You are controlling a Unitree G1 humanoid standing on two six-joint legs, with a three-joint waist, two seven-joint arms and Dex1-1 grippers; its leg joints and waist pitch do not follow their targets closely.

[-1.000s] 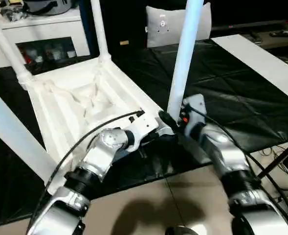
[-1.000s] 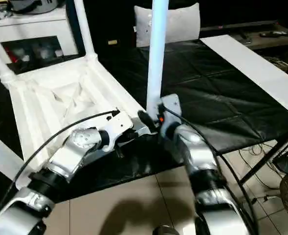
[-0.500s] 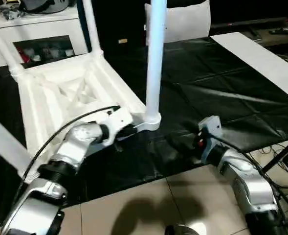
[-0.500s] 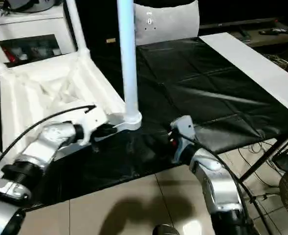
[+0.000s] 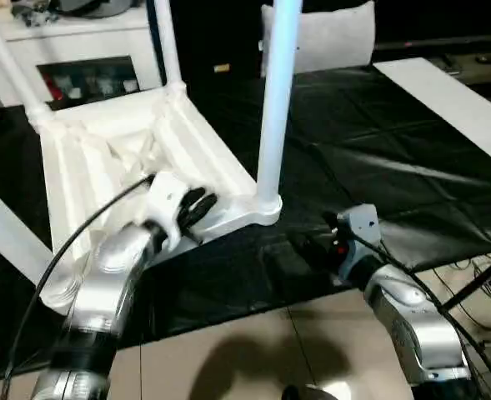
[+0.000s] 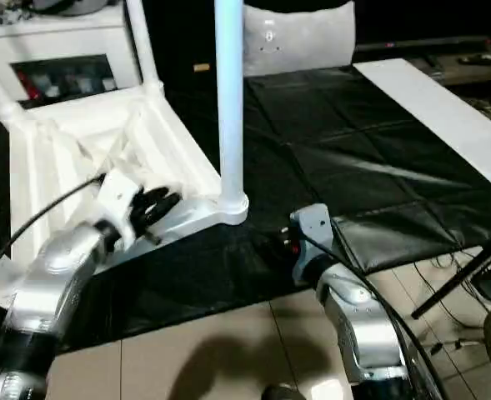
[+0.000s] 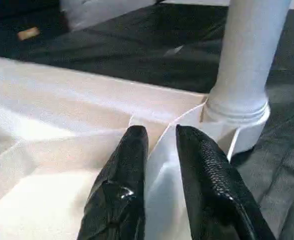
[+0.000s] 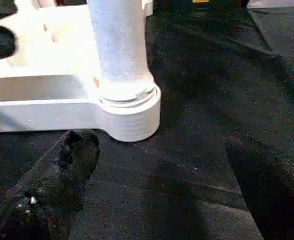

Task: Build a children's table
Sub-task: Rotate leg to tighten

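Note:
The children's table (image 5: 87, 167) lies upside down on the black mat, ribbed underside up, with white legs standing in its corner sockets. The nearest leg (image 5: 274, 100) rises from the near right socket (image 5: 266, 208). My left gripper (image 5: 197, 204) reaches over the near rim just left of that socket. Its fingers (image 7: 132, 150) stand a little apart clear of the thin rim wall, so it is open. My right gripper (image 5: 308, 247) hovers low over the mat in front of that socket, wide open and empty, with one finger (image 8: 72, 165) pointing at the socket.
A white cabinet (image 5: 78, 50) with glass doors stands behind the table at the back left. A pale cushion (image 5: 328, 37) leans at the back, and a white board (image 5: 453, 100) lies along the right. The black mat (image 5: 378, 142) ends at the tiled floor (image 5: 228, 358) near me.
My right gripper let go of the nearest leg and drew back toward me. My left gripper's fingers have parted and lifted clear of the rim. The camera has shifted.

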